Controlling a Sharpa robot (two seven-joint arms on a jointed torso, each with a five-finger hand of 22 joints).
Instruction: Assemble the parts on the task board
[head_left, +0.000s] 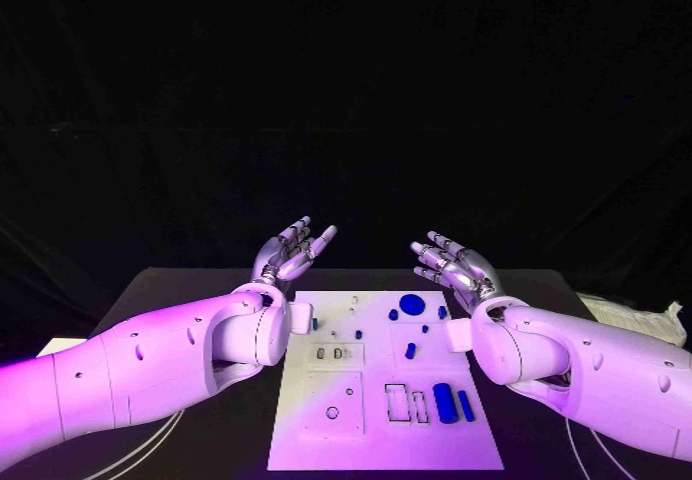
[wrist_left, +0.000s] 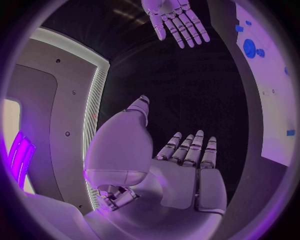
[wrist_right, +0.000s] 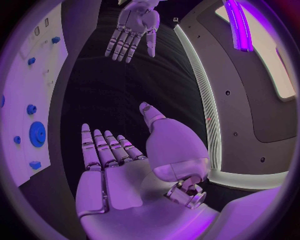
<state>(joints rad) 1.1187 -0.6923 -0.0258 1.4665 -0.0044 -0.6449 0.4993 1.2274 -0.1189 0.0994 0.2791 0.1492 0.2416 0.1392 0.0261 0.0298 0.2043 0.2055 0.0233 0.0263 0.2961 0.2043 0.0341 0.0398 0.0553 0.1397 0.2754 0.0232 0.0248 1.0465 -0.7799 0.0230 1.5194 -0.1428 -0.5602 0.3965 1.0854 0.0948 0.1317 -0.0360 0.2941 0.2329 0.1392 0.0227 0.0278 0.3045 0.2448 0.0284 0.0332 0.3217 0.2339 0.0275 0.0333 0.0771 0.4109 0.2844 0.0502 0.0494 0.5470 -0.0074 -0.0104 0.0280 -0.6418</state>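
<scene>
The white task board (head_left: 325, 445) lies in the middle of the black table. Blue parts sit on it: a round disc (head_left: 413, 304) near its far edge, a small oblong piece (head_left: 411, 350) in the middle, a larger oblong (head_left: 444, 402) and a thin bar (head_left: 466, 405) toward the near right. My left hand (head_left: 291, 252) is raised above the far left corner of the board, fingers spread, holding nothing. My right hand (head_left: 453, 265) is raised above the far right corner, also spread and empty. The wrist views show my left hand (wrist_left: 187, 160) and my right hand (wrist_right: 112, 155) with flat, bare palms.
A pale crumpled sheet (head_left: 635, 318) lies at the table's right edge. White cables (head_left: 152, 445) curve over the table at the near left. Several empty recesses (head_left: 333, 402) mark the board's near left part.
</scene>
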